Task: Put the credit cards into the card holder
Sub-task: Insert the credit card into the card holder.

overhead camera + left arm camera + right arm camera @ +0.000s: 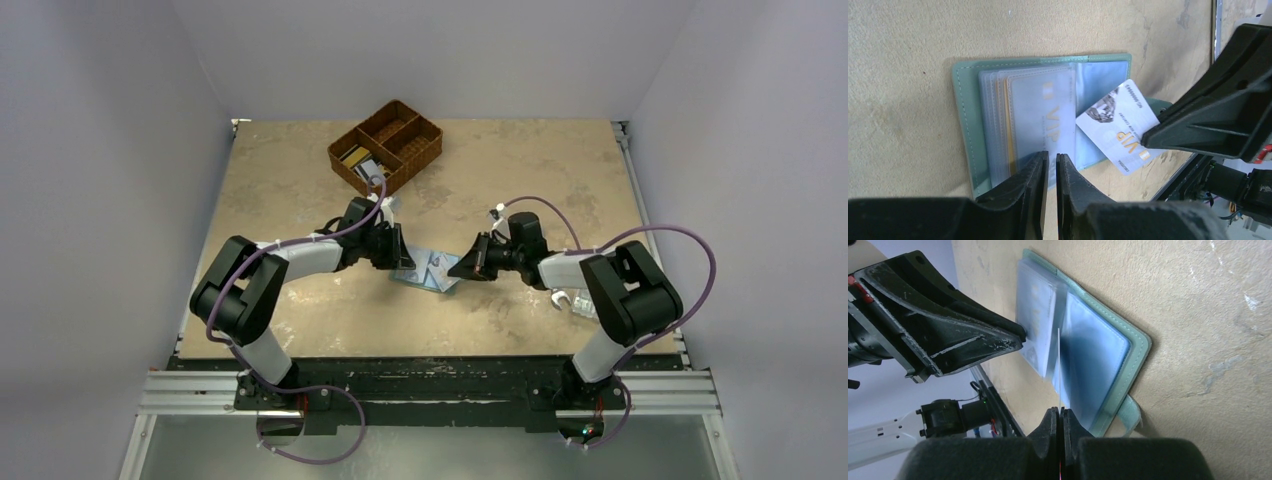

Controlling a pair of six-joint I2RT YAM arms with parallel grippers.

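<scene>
Left tool (1050, 161) is slightly open over the clear sleeves of the open card holder (965, 115) on the tabletop (898, 50). Sleeved cards (1043, 115) are already filed. Right tool (1059, 420), clamped on a white card (1115, 127), holds it angled at a pocket and not yet in, with both tools crowded close. The far basket (421, 128) seems to hold spare cards (355, 157).

From above, the left pincer (394, 254) and right pincer (464, 265) hide part of the card holder (425, 275). The things in the far basket (418, 165) look like cards. The left pincer is not pinching a sleeve. From the right wrist, the credit card (1059, 370) is only a thin line.
</scene>
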